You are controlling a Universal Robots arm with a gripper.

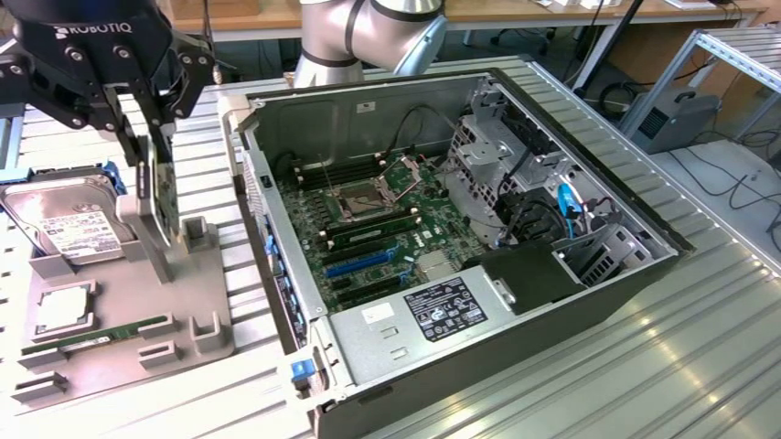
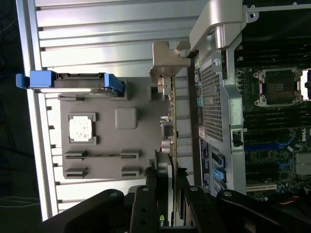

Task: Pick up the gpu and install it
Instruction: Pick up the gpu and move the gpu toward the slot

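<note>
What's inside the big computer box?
A green motherboard, a chip socket, a labelled power supply and a metal cage. The cage and black cover hide what lies underneath.

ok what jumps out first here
The open computer case sits in the middle of the exterior view, its green motherboard exposed. At that view's left, the gripper is clamped on the gpu, upright on edge above the grey tray, near a hard drive.

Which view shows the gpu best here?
The wrist view: the gpu hangs edge-on above the grey holder, board edge and silver bracket clear. In the exterior view it is a thin upright sliver below the gripper.
</note>
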